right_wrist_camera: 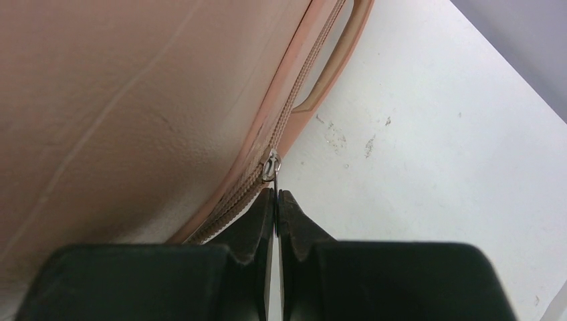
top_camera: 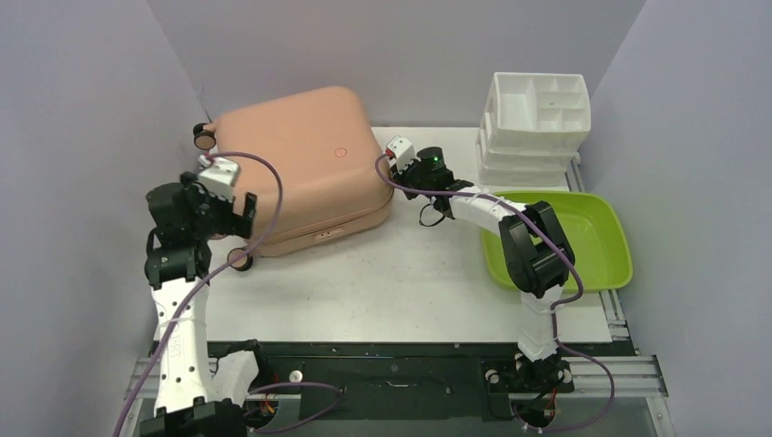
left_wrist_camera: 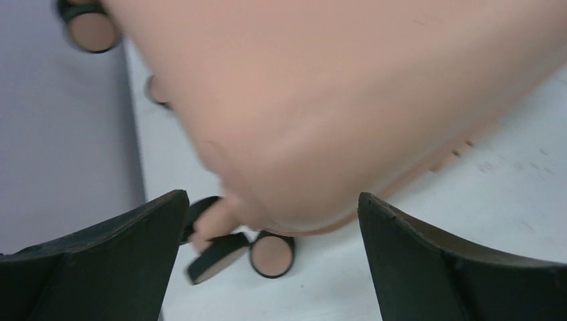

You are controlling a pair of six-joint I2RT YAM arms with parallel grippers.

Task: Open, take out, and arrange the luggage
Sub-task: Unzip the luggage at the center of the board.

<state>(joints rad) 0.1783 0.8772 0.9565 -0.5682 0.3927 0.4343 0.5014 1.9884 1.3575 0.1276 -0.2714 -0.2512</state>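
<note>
Right wrist: closed gripper [right_wrist_camera: 275,195] at luggage [right_wrist_camera: 134,100]

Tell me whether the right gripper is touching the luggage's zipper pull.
Touching. The right wrist view shows the right gripper shut, with its fingertips closed on the lower end of the metal zipper pull at the luggage seam.

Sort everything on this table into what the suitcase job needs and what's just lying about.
Job: luggage, lid closed; its zipper pull.
Lying about: lime-green tray; stack of white organizers.
</note>
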